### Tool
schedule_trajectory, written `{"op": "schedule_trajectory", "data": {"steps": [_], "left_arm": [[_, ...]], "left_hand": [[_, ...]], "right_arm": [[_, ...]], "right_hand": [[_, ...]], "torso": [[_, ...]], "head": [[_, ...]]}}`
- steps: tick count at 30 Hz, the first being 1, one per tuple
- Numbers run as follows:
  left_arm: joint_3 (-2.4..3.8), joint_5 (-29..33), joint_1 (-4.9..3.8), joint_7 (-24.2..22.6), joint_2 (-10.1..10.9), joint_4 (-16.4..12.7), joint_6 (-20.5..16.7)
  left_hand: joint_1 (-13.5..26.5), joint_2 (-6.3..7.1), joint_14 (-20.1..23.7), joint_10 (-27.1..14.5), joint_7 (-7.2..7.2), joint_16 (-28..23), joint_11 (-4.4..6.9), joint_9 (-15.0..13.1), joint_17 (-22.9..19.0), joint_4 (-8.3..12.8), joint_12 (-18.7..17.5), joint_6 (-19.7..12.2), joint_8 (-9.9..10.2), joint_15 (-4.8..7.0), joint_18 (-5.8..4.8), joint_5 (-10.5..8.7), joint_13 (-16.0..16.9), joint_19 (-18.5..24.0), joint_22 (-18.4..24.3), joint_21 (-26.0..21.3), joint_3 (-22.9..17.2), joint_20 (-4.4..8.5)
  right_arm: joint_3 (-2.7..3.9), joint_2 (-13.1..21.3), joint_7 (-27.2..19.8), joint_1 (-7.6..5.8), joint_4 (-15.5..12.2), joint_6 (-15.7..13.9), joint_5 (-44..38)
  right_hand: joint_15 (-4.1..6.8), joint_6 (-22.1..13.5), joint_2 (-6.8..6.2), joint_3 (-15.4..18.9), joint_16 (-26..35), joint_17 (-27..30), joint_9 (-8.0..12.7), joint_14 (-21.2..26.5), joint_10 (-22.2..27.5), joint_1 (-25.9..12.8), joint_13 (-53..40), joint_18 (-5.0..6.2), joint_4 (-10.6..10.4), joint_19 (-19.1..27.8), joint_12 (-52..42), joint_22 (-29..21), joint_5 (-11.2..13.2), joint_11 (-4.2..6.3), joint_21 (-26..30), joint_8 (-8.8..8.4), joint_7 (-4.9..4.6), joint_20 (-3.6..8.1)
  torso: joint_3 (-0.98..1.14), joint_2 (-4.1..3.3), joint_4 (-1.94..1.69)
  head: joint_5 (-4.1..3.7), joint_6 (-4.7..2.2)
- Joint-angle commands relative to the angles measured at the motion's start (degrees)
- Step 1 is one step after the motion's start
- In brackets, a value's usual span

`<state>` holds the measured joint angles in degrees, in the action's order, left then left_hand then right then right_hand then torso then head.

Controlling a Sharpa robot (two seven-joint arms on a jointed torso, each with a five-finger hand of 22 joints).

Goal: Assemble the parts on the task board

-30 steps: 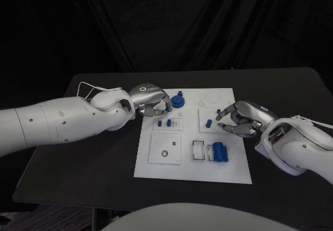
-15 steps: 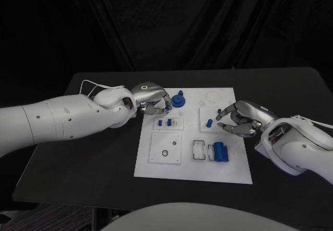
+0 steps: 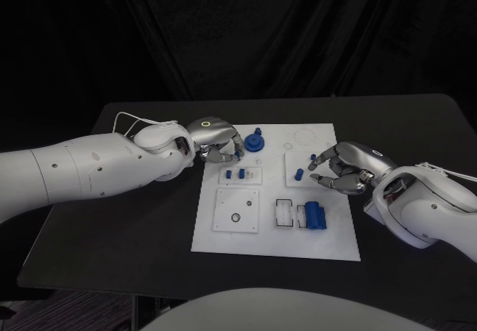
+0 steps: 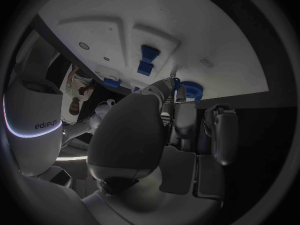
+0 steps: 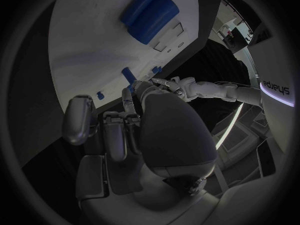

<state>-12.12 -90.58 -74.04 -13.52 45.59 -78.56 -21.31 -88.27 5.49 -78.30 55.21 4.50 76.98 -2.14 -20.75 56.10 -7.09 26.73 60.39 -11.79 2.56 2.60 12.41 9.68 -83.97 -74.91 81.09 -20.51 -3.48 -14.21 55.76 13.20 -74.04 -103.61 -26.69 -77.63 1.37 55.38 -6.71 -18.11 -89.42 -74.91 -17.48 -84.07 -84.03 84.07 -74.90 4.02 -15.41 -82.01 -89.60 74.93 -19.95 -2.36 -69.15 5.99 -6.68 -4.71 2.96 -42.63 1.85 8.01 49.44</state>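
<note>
A: Board position?
B: White task board [image 3: 278, 238] lies flat mid-counter [image 3: 119, 227], black top. Left hand [image 3: 218, 146] sits at the board's far-left corner, right hand [image 3: 343, 169] over its right edge.

A: Left hand state?
B: Fingers curled down, tips right by the blue round part [image 3: 256, 143] — the disc with a small peg on its far side. In the left wrist view the fingertips [image 4: 175, 87] are just beside that round part [image 4: 190, 90], maybe touching it. Can't tell whether it's actually gripped.

A: Right hand?
B: Fingers curled in over the small raised white block [image 3: 298, 164] on the board's right side. A small blue peg [image 3: 313, 164] shows at the fingertips, another small blue piece [image 3: 297, 178] stands on the block just beside it. Whether the peg is pinched — no, it stands on the block.

A: Other parts?
B: Two small blue pegs [image 3: 234, 175] stand in a little white block near the left hand. Blue cylinder pair [image 3: 315, 216] lies in the near-right part of the board, next to a white slotted frame [image 3: 285, 214]. Square white plate [image 3: 238, 212] with a small round hole sits near-left. The right wrist view shows the cylinder pair [image 5: 150, 6] too, well apart from the hand.
</note>
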Motion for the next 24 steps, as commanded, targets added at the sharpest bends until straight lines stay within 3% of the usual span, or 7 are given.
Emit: {"op": "schedule_trajectory", "data": {"steps": [1,24], "left_arm": [[0.04,-0.19,0.14,-0.09,-0.16,0.02,1.59],[0.04,-0.19,0.39,0.01,-1.02,1.01,3.06]], "left_hand": [[0.38,0.48,0.33,0.16,0.14,-0.24,0.33,-0.07,-0.21,-0.04,-0.27,-0.4,0.4,-0.13,-0.04,-0.22,0.06,-0.43,-11.66,-0.12,-0.06,-0.08],[0.37,0.46,0.72,0.0,0.09,-0.65,0.34,-0.09,-1.13,0.0,-0.57,-0.63,0.64,-0.15,0.19,-0.24,0.0,0.12,-11.33,-1.0,-0.2,-0.11]], "right_arm": [[0.03,-0.05,0.01,0.06,0.0,0.38,-0.07],[0.03,-0.08,0.11,0.07,-0.21,0.83,0.46]], "right_hand": [[0.47,0.39,-0.2,-0.46,0.35,-13.89,0.07,-5.57,-5.13,-0.27,-14.26,0.65,-0.06,0.24,0.33,8.87,-0.2,0.26,0.2,0.18,-0.09,0.36],[0.49,0.47,-0.13,-0.65,0.53,-13.67,0.1,-5.5,-4.42,-0.2,-13.54,0.7,0.0,0.35,0.97,8.79,-0.22,0.3,0.49,0.18,-0.05,0.38]], "torso": [[-0.02,0.04,-0.07],[0.0,-0.04,-0.07]], "head": [[-0.15,0.15],[-0.03,0.56]]}}
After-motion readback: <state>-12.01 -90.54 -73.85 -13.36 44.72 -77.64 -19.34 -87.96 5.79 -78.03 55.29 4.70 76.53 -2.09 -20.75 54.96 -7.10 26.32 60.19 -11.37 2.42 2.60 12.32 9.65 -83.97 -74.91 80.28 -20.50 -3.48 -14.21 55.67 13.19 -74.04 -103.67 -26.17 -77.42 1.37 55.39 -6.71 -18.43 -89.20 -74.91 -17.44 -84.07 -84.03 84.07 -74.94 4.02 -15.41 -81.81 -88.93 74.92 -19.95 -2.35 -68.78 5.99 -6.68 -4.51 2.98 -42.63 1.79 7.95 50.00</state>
